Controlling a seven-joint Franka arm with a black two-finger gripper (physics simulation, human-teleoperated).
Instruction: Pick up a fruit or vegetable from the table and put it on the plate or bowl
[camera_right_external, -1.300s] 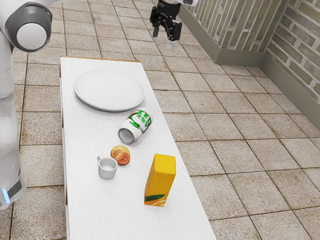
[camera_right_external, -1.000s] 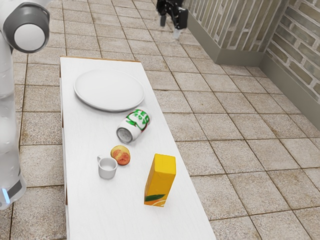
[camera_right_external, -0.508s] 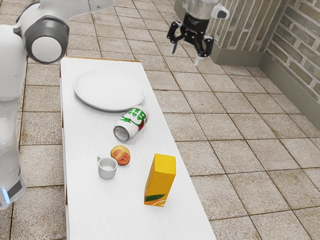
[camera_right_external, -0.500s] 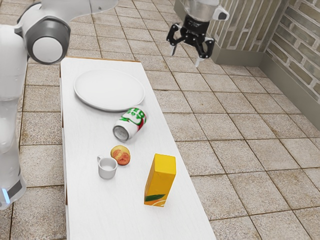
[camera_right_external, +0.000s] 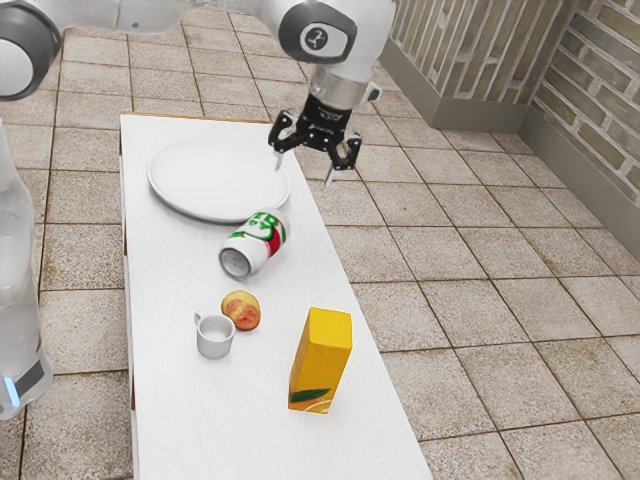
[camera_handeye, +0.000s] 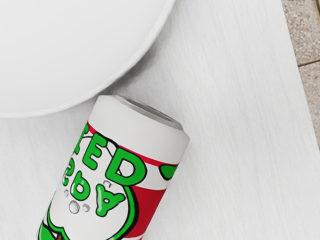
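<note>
- In the exterior view, the gripper (camera_right_external: 306, 166) is seen hanging above the table (camera_right_external: 180, 430), over the edge toward the exterior view's right, just beside the rim of the plate (camera_right_external: 200, 178). Its jaws are spread wide apart and nothing is held between them.
- The peach (camera_right_external: 241, 311) is found lying on the tabletop, well apart from the gripper, with the cup (camera_right_external: 214, 334) just beside it toward the exterior view's left.
- A can (camera_right_external: 252, 243) is seen lying on its side between the plate and the peach, its printed side turned up and its open end facing the cup.
- A juice carton (camera_right_external: 320, 360) is set upright near the table's front, toward the exterior view's right of the peach.
- In the wrist view, the can (camera_handeye: 120, 175) is shown on its side under the hand, one end close to the plate's (camera_handeye: 152, 35) rim, though contact cannot be told.
- The white table (camera_handeye: 240, 125) is seen around both, with tiled floor (camera_handeye: 305, 40) past its edge.
</note>
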